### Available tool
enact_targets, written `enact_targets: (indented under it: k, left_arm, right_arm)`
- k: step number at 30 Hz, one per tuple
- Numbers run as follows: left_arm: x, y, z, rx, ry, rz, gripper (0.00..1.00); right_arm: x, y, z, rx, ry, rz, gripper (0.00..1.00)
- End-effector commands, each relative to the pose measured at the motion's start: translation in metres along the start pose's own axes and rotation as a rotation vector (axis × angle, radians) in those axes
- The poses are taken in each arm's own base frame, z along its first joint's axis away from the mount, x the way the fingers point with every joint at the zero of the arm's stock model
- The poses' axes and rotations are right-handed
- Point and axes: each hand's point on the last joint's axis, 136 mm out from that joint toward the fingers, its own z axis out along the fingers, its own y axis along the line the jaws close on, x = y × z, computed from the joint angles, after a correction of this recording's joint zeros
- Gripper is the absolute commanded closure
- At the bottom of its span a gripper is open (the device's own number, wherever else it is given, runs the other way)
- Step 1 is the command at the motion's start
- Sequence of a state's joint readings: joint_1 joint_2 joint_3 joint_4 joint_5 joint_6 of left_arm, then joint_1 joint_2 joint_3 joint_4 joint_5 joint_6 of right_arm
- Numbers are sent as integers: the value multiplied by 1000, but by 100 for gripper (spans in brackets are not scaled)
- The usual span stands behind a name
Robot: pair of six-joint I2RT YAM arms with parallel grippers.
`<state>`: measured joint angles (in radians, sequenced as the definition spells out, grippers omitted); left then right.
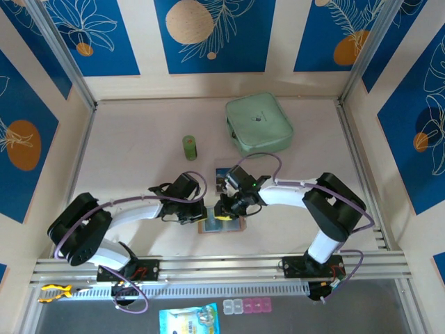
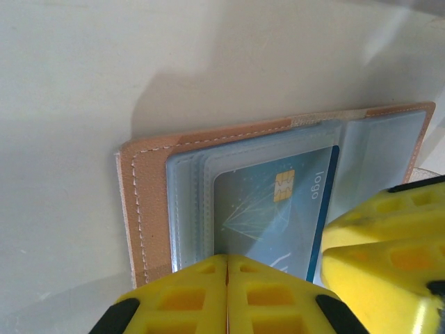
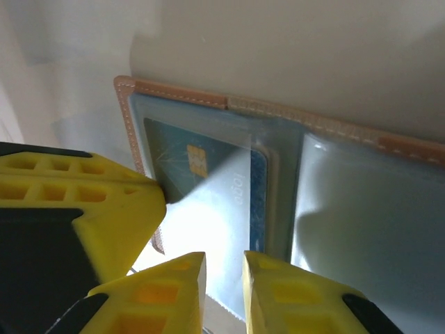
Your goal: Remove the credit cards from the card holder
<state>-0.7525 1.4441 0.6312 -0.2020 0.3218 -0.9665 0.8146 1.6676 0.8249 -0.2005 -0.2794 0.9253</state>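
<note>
The card holder lies open on the table, tan with stitched edges and clear inner pockets. A blue chip credit card sits inside its left pocket. My left gripper is shut, its tips resting on the pocket at the card's corner; I cannot tell whether anything is pinched. My right gripper hovers over the same pocket, its jaws a narrow gap apart, the glossy sleeve showing between them. Another dark printed card lies flat on the table behind the holder.
A mint-green zip case sits at the back right and a small green cylinder stands at the back left. The metal rail runs along the near edge. The two grippers' yellow fingers nearly touch.
</note>
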Motion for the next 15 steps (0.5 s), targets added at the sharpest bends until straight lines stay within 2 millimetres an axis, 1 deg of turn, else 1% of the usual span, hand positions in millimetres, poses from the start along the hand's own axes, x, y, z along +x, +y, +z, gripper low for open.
enact_targets:
  k: [1, 5, 11, 15]
  left_arm:
    - [2, 9, 2, -33, 20, -5, 93]
    - [3, 9, 3, -32, 22, -7, 93]
    - [3, 9, 4, -30, 27, -8, 93]
    - [3, 8, 4, -27, 28, -6, 93]
  right_arm:
    - [-1, 5, 1, -14, 18, 3, 75]
    - [-1, 3, 4, -11, 24, 4, 75]
    - [-1, 9, 6, -51, 29, 2, 80]
    - [-1, 10, 7, -57, 32, 3, 80]
